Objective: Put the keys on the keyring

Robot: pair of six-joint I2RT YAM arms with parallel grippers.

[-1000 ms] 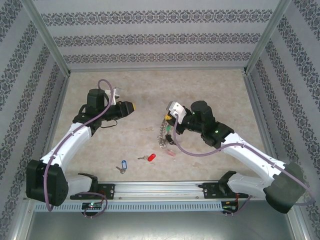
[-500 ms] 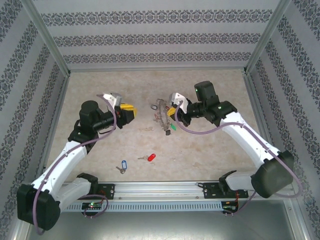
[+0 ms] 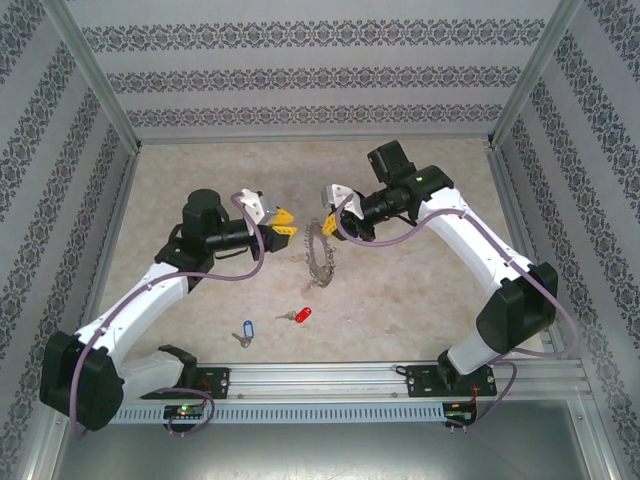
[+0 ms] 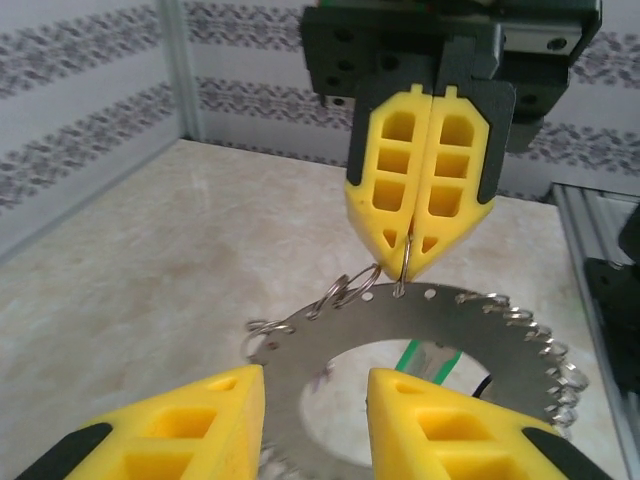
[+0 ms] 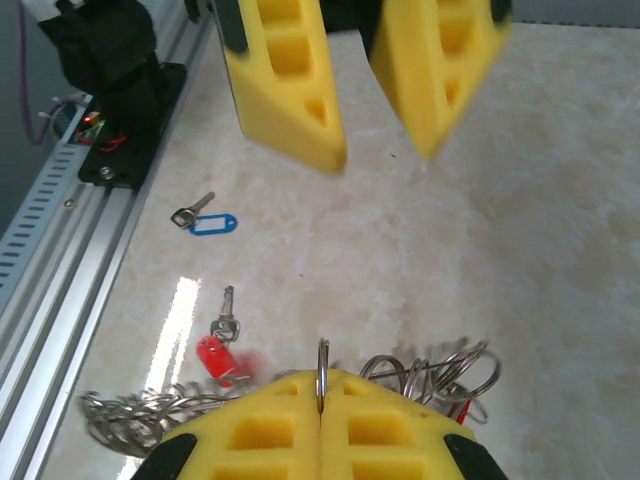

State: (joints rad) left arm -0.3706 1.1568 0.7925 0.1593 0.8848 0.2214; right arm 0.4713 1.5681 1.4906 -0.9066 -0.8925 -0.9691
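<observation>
Left wrist view: our right claw [image 4: 410, 265] is pinched shut on a small loop of the keyring [image 4: 470, 325], which hangs beneath it. Our left claw [image 3: 284, 222] gapes empty just beside. The red-tagged key [image 3: 303, 314] and blue-tagged key [image 3: 246, 328] lie well apart, base-side of it; we judge our left claw must grip the keyring next.

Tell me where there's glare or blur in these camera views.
Right wrist: glare streak on the table beside the red-tagged key, its tag smeared. Left wrist: keyring sharp, left gripper soft at the bottom edge. Top external: even light, no glare.
</observation>
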